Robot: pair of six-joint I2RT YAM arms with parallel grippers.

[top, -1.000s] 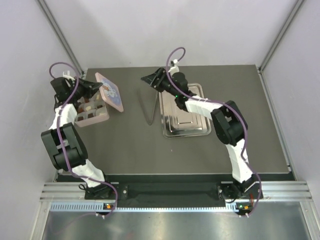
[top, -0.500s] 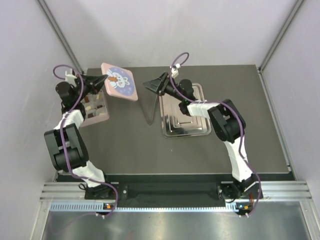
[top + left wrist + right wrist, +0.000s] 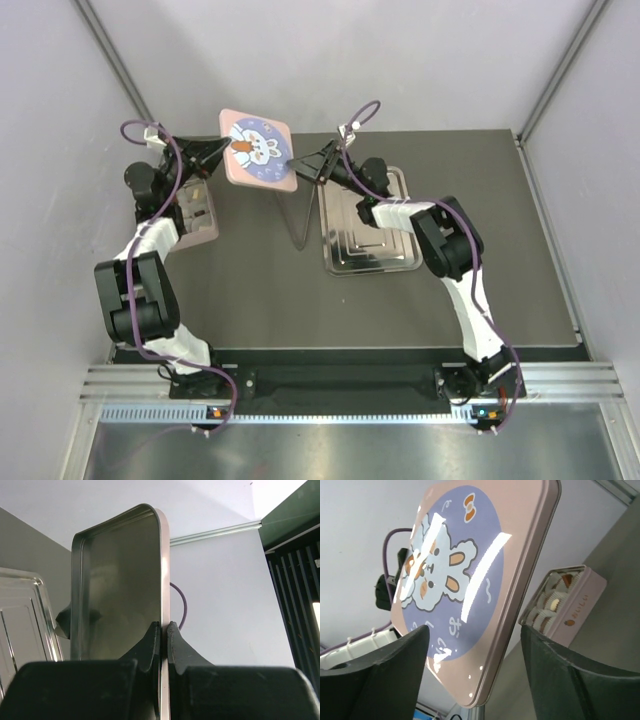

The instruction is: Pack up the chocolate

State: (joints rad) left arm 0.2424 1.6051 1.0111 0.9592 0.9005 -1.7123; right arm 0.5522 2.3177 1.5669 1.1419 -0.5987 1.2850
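Observation:
The chocolate sits in paper cups inside the open pink tin, seen at the right of the right wrist view. In the top view the tin stands at the table's far left, its contents mostly hidden by my left arm. My left gripper is shut on the rim of the pink rabbit lid and holds it up in the air, tilted. The left wrist view shows the lid edge-on, clamped by my left gripper. My right gripper is open. In its own view my right gripper has the lid's lower corner between its spread fingers, not touching.
An empty steel tray lies right of centre under my right arm, and it also shows at the left edge of the left wrist view as the steel tray. A thin grey strip lies just left of it. Grey walls enclose the table.
My left gripper has lifted the lid up and to the right, away from the tin and toward the right gripper. The right gripper opened wider and shifted slightly toward the lid.

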